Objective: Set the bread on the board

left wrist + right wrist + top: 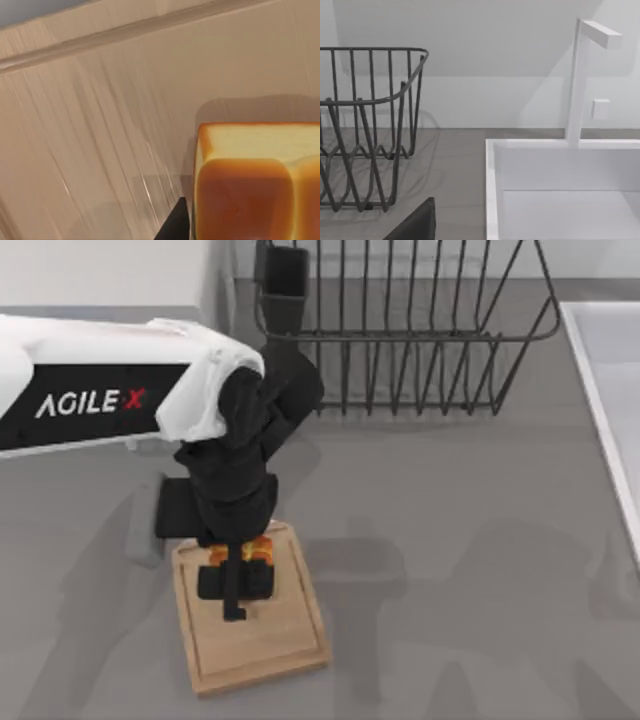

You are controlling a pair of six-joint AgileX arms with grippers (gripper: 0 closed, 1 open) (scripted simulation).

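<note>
The bread (257, 549), golden-orange with a paler side, sits low over the far end of the light wooden board (270, 640) at the table's front left. My left gripper (238, 585) points down on it, shut on the bread and covering most of it. In the left wrist view the bread (250, 190) is seen close against the board's grain (100, 125), with one dark finger (175, 225) pressed to its side. My right arm is parked at the right, by the rack and the sink.
A dark wire dish rack (400, 330) stands at the back, also seen as the rack (365, 125) in the right wrist view. A white sink (610, 390) lines the right edge, with its basin (560, 175) and faucet (580, 75). Bare grey tabletop lies right of the board.
</note>
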